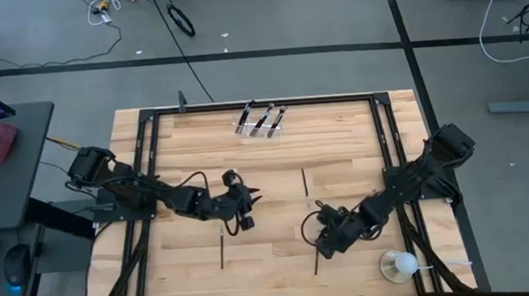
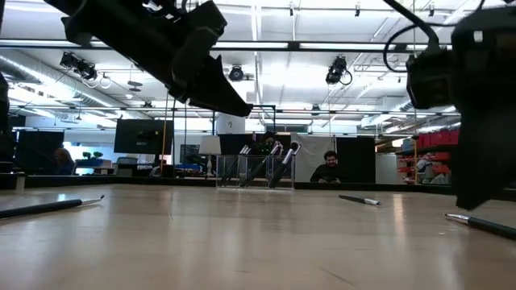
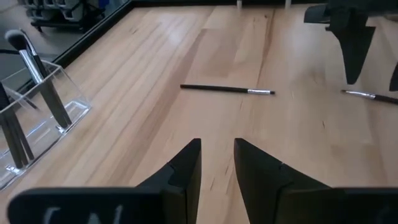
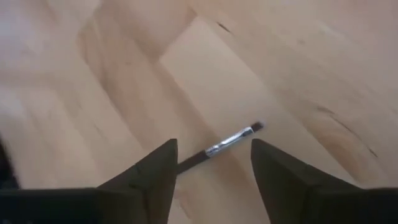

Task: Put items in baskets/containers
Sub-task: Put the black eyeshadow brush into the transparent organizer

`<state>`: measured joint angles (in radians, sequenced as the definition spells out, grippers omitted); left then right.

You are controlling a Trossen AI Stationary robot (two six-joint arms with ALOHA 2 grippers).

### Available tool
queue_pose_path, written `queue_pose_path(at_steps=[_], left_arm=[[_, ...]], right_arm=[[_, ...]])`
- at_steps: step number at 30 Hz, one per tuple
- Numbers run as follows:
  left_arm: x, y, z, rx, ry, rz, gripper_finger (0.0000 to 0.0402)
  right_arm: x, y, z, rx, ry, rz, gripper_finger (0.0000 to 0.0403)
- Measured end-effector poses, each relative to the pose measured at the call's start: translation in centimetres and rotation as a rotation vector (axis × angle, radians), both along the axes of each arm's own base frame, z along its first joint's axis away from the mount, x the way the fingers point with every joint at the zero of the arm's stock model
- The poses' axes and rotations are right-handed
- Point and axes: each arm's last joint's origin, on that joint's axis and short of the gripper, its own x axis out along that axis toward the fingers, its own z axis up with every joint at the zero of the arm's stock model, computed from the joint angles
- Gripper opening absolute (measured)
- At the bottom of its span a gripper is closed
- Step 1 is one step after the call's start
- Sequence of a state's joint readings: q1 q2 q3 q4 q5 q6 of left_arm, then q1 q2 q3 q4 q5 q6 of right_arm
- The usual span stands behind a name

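Brushes: three loose ones visible on the worktop in the high view, three more already standing in the clear holder (image 1: 261, 128) at top centre.

Right gripper (image 1: 319, 236) is the one at work, lower centre-right of the high view. Fingers about half open, holding nothing. Brush under it (image 4: 230, 141) lies flat on the wood, just ahead of the fingertips and between their lines in the right wrist view. Its long axis runs diagonally across the gap, silver ferrule and bristle end pointing away from me, handle end running back under the left finger. From above, the same brush (image 1: 315, 258) runs near vertical in the frame, just below the gripper. My read: next move is straight down and close, maybe a small wrist turn so the fingers cross the handle squarely.

Left gripper (image 1: 246, 203) sits centre-left, raised off the worktop, fingers parted with a narrow gap, nothing between them. Nearest brush to it (image 1: 221, 248) lies just below it in the frame. Third brush (image 1: 304, 184) is mid-worktop between the two arms.

Hard to make out: handle end of my target is hidden by my own finger. White round object (image 1: 400, 265) at lower right isn't part of the job.
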<state>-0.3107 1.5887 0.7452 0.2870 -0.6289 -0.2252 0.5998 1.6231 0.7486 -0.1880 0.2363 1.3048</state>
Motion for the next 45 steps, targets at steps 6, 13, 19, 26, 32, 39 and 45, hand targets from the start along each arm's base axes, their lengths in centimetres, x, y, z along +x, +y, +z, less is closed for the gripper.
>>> queue_pose_path(at_steps=[6, 13, 19, 26, 32, 39, 45], left_arm=[[0.0, 0.2, 0.0, 0.000, 0.000, 0.004, 0.0101], [0.1, 0.2, 0.1, 0.007, -0.002, 0.001, 0.0101], [0.1, 0.2, 0.1, 0.007, -0.005, 0.001, 0.0101], [0.1, 0.2, 0.1, 0.006, -0.005, 0.001, 0.0101], [0.1, 0.2, 0.1, 0.006, -0.005, 0.001, 0.0101], [0.1, 0.2, 0.1, 0.006, -0.005, 0.001, 0.0101], [0.1, 0.2, 0.1, 0.006, -0.005, 0.001, 0.0101]], right_arm=[[0.1, 0.1, -1.1, -0.020, 0.031, -0.020, 0.0178], [0.3, -0.1, -1.3, -0.114, 0.002, 0.018, 0.0135], [0.4, -0.2, -2.1, -0.174, 0.001, 0.030, 0.0099], [1.1, -0.1, -2.8, -0.259, -0.056, 0.083, 0.0065], [1.8, -0.6, -2.7, -0.348, -0.104, 0.120, 0.0044], [2.3, -1.3, -1.4, -0.374, -0.154, 0.140, 0.0043], [1.4, -1.2, 1.0, -0.257, -0.152, 0.260, 0.0101]])
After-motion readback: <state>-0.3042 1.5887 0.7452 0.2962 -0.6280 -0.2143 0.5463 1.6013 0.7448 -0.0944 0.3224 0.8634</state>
